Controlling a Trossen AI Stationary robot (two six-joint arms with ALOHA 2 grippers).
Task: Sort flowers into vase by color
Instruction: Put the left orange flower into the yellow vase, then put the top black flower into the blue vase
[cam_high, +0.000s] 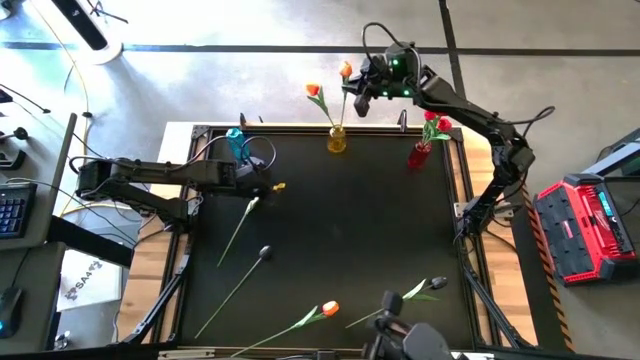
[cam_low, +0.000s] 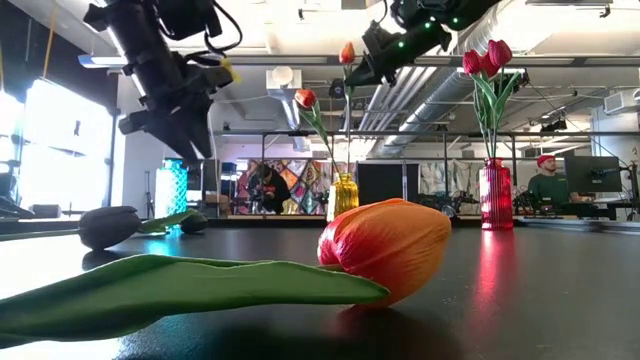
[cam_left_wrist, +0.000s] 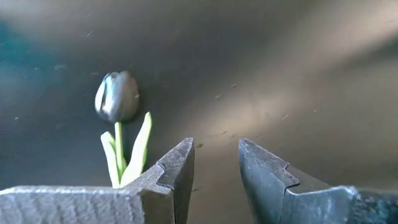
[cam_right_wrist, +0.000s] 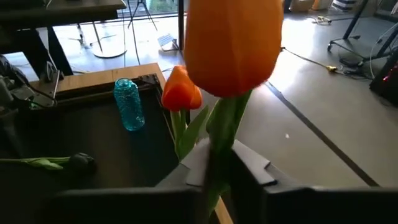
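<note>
Orange-headed artificial tulip on a thin green stem (cam_right_wrist: 233, 43) is clamped in my right end effector (cam_high: 362, 97), held high above the far edge of the black bench (cam_high: 330, 230), its stem in the small yellow glass vase (cam_high: 337, 139), which has one other orange tulip (cam_high: 314, 90) in it. Red glass vase (cam_high: 420, 153) to its right holds the red tulips (cam_high: 436, 124). Teal glass vase (cam_high: 235, 141) stands at the far left.

Left end effector (cam_left_wrist: 214, 171) hangs over the left part of the bench, fingers parted a narrow gap, nothing between them. In its wrist view, a black tulip (cam_left_wrist: 117, 96) lies flat on the bench just ahead.

More flowers lie loose on the bench: another orange tulip (cam_high: 328, 309) at the near edge, another black one (cam_high: 265, 253) mid-left.
</note>
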